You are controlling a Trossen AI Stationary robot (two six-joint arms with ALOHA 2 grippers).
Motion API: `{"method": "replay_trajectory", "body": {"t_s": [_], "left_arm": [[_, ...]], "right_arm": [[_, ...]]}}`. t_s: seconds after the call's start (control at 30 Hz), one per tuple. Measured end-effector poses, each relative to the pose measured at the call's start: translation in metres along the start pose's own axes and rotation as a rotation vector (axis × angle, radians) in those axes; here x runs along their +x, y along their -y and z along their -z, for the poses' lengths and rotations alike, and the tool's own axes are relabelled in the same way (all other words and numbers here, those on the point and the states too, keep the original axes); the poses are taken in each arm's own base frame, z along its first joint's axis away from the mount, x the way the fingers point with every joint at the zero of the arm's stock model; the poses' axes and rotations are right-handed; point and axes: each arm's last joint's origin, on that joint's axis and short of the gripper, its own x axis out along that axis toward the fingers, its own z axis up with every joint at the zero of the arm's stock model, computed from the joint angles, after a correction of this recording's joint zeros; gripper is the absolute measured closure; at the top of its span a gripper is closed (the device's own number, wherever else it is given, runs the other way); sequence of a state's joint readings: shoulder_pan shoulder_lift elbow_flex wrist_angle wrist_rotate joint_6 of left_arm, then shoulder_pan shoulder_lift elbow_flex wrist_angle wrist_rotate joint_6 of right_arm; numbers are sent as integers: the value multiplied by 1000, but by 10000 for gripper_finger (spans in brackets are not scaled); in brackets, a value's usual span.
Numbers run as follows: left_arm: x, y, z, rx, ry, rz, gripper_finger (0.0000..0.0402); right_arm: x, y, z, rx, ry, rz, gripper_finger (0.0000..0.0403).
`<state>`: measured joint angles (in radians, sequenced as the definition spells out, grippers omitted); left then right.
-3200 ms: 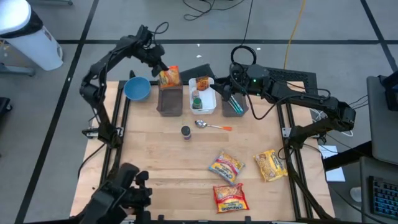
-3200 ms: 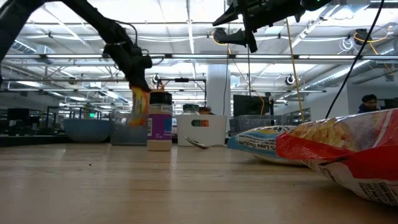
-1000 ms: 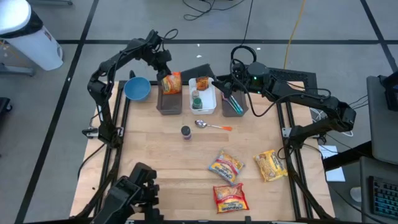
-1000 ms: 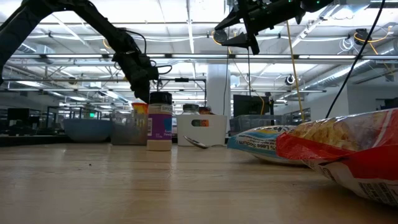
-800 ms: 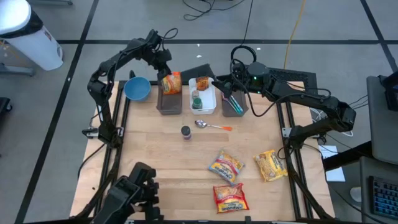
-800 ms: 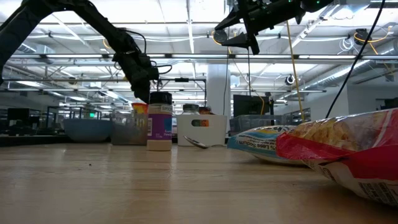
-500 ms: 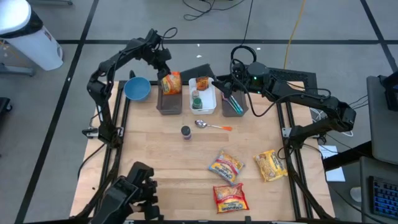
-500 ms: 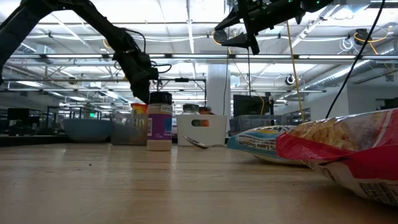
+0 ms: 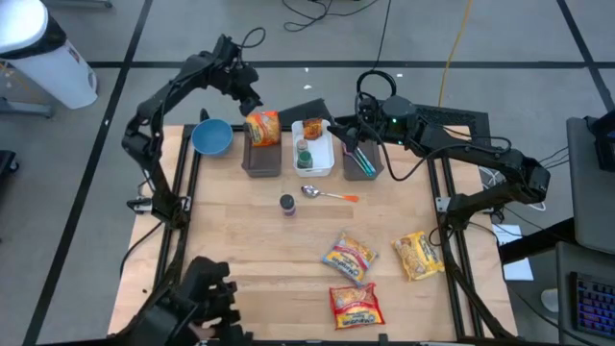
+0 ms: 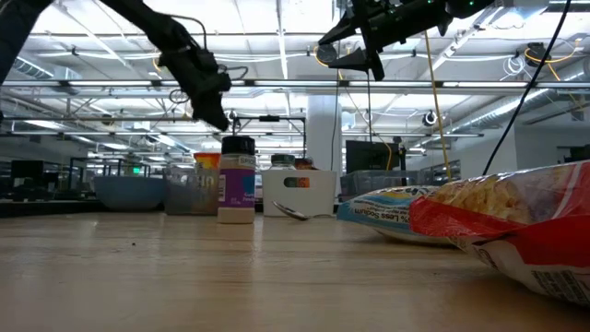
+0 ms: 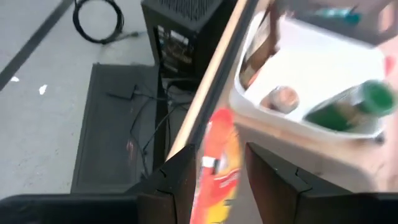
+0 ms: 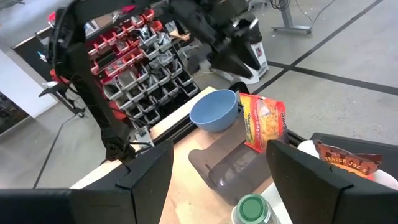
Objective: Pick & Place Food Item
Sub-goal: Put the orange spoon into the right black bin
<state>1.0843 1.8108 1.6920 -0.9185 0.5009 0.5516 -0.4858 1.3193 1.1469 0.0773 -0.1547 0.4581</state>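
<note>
Packets of noodles lie nearest on the bare wood, a red crinkly one (image 9: 355, 304) and two yellow ones (image 9: 349, 258); further on stand a small dark-capped jar (image 9: 286, 204) and a spoon (image 9: 325, 193); at the far edge the orange snack bag (image 9: 261, 125) stands upright in the grey bin (image 9: 262, 160), long axis vertical, directly below the left gripper (image 9: 247, 100), whose fingers are parted and clear of it; the right gripper (image 9: 352, 137), jaws spread and empty, hovers by the white tray (image 9: 314, 159), plainly farther from the bag.
</note>
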Motion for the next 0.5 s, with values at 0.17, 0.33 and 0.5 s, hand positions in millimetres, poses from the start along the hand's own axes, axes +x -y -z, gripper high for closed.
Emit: {"method": "replay_trajectory", "body": {"t_s": [0.17, 0.33, 0.5], "left_arm": [[-36, 24, -13, -27, 115, 27, 260], [-68, 53, -26, -74, 220, 26, 265], [-89, 82, -41, -156, 335, 53, 257]], "right_arm": [[0, 0, 0, -29, 0, 0, 151], [0, 0, 0, -37, 0, 0, 151], [0, -1, 0, -95, -1, -3, 151]]}}
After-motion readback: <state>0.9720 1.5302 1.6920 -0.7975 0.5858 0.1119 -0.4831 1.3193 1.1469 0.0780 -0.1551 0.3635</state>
